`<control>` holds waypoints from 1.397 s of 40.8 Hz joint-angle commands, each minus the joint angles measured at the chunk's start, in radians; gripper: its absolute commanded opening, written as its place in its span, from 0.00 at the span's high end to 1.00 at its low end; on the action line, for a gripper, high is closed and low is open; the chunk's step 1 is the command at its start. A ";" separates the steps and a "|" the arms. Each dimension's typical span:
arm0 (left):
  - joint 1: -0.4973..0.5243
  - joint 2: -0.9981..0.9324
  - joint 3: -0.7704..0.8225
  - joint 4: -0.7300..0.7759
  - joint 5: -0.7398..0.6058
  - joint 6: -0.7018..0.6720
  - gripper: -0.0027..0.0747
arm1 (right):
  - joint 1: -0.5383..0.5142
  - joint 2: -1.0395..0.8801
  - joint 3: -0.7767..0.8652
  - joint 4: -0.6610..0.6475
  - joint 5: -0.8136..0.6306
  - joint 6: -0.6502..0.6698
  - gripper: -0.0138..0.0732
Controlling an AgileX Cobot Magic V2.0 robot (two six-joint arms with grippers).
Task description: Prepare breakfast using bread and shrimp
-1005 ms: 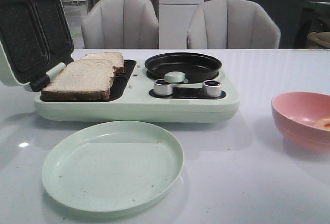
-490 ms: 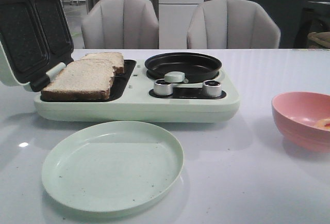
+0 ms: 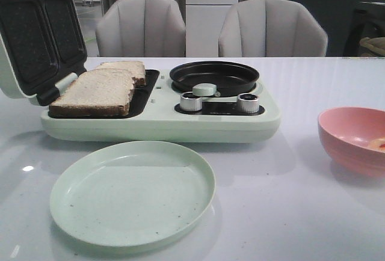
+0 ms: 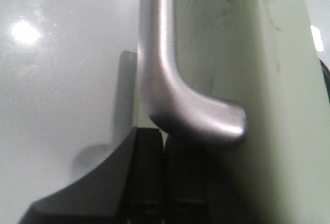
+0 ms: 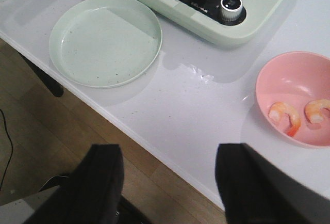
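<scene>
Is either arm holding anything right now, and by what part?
The right gripper is open and empty. The left gripper looks shut beside the lid's silver handle; whether it grips it cannot be told.

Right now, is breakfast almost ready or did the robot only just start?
Just started. Done: both slices of bread lie on the sandwich maker with its lid open. In hand: the left claw sits shut by the lid's silver handle; the right claw is open, holding nothing. Left: the shrimp wait in the pink bowl, the pan and green plate are empty.
</scene>
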State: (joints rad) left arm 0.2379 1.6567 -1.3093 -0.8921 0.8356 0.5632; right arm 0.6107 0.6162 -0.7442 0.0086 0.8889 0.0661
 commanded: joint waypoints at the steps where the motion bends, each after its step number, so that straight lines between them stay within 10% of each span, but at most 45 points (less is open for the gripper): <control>1: -0.026 -0.069 -0.037 -0.088 0.023 0.025 0.84 | -0.001 -0.002 -0.027 -0.009 -0.065 -0.001 0.27; 42: -0.353 -1.016 0.394 0.109 0.056 0.056 0.83 | -0.001 -0.002 -0.027 -0.009 -0.065 -0.001 0.27; 57: -0.705 -1.087 0.448 0.822 0.056 -0.440 0.83 | -0.001 -0.002 -0.027 -0.009 -0.065 -0.001 0.27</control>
State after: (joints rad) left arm -0.4367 0.5903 -0.8493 -0.1577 0.9698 0.2104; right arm 0.6107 0.6162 -0.7442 0.0086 0.8889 0.0661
